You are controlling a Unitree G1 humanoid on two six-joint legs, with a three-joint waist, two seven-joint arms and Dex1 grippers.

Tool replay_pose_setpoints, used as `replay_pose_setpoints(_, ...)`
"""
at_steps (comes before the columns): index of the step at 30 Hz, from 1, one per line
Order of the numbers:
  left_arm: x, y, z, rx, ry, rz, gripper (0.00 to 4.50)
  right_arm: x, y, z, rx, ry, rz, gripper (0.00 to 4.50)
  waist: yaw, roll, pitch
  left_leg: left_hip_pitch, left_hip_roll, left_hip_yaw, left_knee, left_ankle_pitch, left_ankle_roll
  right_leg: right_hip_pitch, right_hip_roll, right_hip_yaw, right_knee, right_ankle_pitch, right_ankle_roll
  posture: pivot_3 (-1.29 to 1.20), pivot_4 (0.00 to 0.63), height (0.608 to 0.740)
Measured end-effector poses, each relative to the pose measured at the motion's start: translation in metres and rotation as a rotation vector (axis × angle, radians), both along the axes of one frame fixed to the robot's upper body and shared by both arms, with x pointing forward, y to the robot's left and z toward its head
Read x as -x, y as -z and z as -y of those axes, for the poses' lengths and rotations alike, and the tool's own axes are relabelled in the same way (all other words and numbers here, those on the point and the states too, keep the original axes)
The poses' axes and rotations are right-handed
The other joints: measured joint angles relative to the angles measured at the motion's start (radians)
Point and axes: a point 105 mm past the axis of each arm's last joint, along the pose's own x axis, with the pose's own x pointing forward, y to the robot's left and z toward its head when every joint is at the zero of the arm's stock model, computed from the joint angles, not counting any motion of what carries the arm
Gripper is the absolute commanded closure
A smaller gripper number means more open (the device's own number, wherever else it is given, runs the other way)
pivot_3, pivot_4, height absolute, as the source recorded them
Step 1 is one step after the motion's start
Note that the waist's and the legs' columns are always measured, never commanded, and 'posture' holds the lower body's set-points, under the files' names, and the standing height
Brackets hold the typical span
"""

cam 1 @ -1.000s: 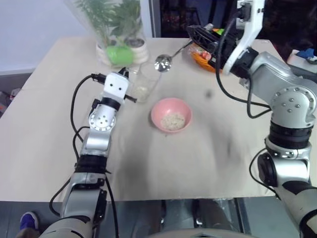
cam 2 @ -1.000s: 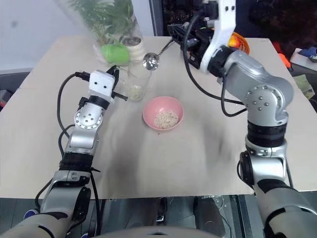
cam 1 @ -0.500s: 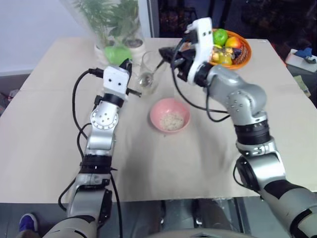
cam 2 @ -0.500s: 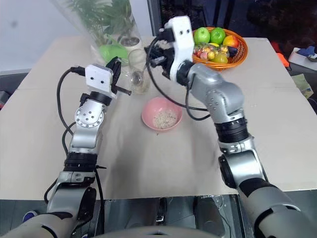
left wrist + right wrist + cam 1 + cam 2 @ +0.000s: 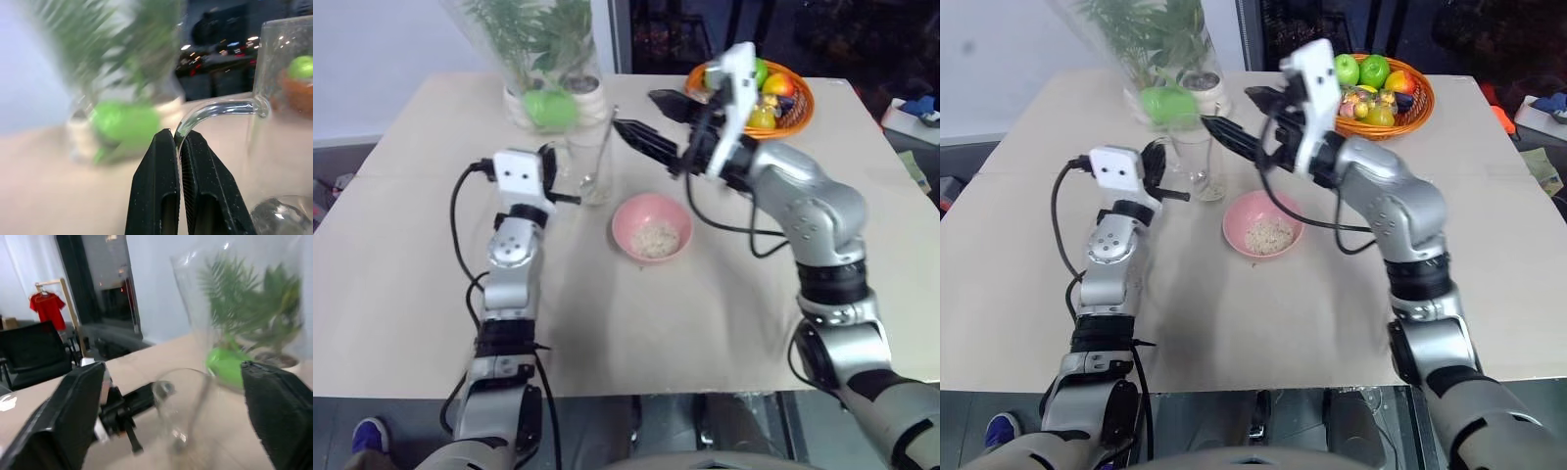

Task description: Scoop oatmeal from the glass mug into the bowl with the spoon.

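The left pincer (image 5: 178,147) was pinched tight on the thin clear handle of the glass mug (image 5: 589,162), a grip plain in the left wrist view, where both black fingers met on the glass loop; from the head views that contact was hard to make out behind the wrist housing. The mug was held above the table (image 5: 401,255) beside the pink bowl (image 5: 652,226), near but apart. The spoon (image 5: 591,176) stood inside the mug, its small oval end low against the glass and its thin handle leaning up past the rim; the handle was faint in the head views. The right pincer (image 5: 651,122) hung just above and beside the mug with its two fingers spread wide, holding nothing; the right wrist view showed those fingers at either edge with the mug and spoon between them, blurred. One small heap of oatmeal (image 5: 656,238) lay in the bowl. Some flakes were in the bottom of the mug. Behind the mug stood one plastic-wrapped plant (image 5: 540,59), its top cut off, and one orange fruit basket (image 5: 791,98), partly hidden by the right arm.
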Motion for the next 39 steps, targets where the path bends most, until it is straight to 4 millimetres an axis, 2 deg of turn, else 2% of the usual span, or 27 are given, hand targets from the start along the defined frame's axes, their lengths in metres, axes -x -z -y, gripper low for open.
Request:
replay_pose_setpoints(2, 0.005, 0.003, -0.016, 0.051, -0.018, -0.002, 4.50, 0.018, 0.007, 0.019, -0.082, -0.066, -0.009, 0.03, 0.000, 0.000, 0.000, 0.000, 0.000, 0.000, 0.000, 0.000, 0.000, 0.001, 0.000, 0.000, 0.000, 0.000, 0.000, 0.00, 0.150, 0.740)
replay_pose_setpoints(4, 0.008, 0.006, -0.027, 0.083, -0.007, -0.003, 4.50, 0.032, 0.021, 0.038, -0.053, -0.051, 0.021, 0.03, 0.000, 0.000, 0.000, 0.000, 0.000, 0.000, 0.000, 0.000, 0.000, 0.001, 0.000, 0.000, 0.000, 0.000, 0.000, 0.00, 0.150, 0.740)
replay_pose_setpoints(5, 0.013, 0.011, -0.042, 0.128, -0.023, -0.004, 4.50, 0.035, 0.034, 0.054, 0.005, -0.004, 0.037, 0.03, -0.001, -0.001, 0.000, 0.002, 0.000, 0.001, 0.000, 0.000, 0.000, 0.001, -0.001, 0.001, -0.003, 0.000, 0.000, 0.00, 0.150, 0.740)
replay_pose_setpoints(8, 0.015, 0.016, -0.051, 0.165, -0.016, 0.003, 4.50, 0.038, 0.041, 0.068, 0.063, 0.078, 0.126, 0.03, 0.000, -0.001, 0.000, 0.007, 0.000, 0.002, 0.000, 0.000, 0.001, 0.004, 0.000, 0.002, -0.001, 0.000, 0.000, 0.00, 0.150, 0.740)
replay_pose_setpoints(10, 0.017, 0.021, -0.060, 0.170, -0.014, 0.008, 4.50, 0.043, 0.056, 0.081, 0.130, 0.116, 0.148, 0.03, 0.007, -0.002, 0.000, 0.012, 0.000, 0.002, -0.001, -0.002, 0.003, 0.009, 0.000, 0.001, -0.002, 0.000, 0.000, 0.00, 0.150, 0.740)
replay_pose_setpoints(13, 0.022, 0.031, -0.088, 0.184, -0.071, 0.001, 4.50, 0.055, 0.081, 0.096, 0.200, 0.125, 0.107, 0.03, 0.004, -0.002, 0.000, 0.013, 0.000, 0.003, 0.000, -0.002, 0.004, 0.010, 0.000, 0.003, -0.002, 0.000, 0.000, 0.00, 0.150, 0.740)
replay_pose_setpoints(18, 0.014, 0.037, -0.094, 0.178, -0.074, 0.006, 4.50, 0.080, 0.091, 0.104, 0.211, 0.114, 0.091, 0.03, 0.013, -0.003, -0.001, 0.014, 0.000, 0.001, 0.000, -0.002, 0.004, 0.012, 0.000, 0.002, -0.001, 0.000, 0.000, 0.00, 0.150, 0.740)
replay_pose_setpoints(23, 0.011, 0.047, -0.102, 0.189, -0.092, -0.018, 4.50, 0.094, 0.094, 0.110, 0.200, 0.117, 0.074, 0.03, 0.011, -0.003, -0.001, 0.015, 0.000, 0.002, 0.000, -0.003, 0.004, 0.013, 0.000, 0.002, -0.001, 0.000, 0.000, 0.00, 0.150, 0.740)
replay_pose_setpoints(33, 0.007, 0.049, -0.101, 0.188, -0.094, -0.012, 4.50, 0.096, 0.080, 0.091, 0.133, 0.031, 0.130, 0.03, 0.008, -0.003, -0.001, 0.017, 0.000, 0.002, 0.000, -0.003, 0.005, 0.014, 0.000, 0.002, -0.001, 0.000, 0.000, 0.00, 0.150, 0.740)
replay_pose_setpoints(39, 0.008, 0.050, -0.101, 0.185, -0.100, -0.007, 4.50, 0.095, 0.074, 0.089, 0.108, 0.038, 0.160, 0.03, 0.008, -0.003, -0.001, 0.017, 0.000, 0.002, 0.000, -0.003, 0.005, 0.014, 0.000, 0.002, -0.001, 0.000, 0.000, 0.00, 0.150, 0.740)
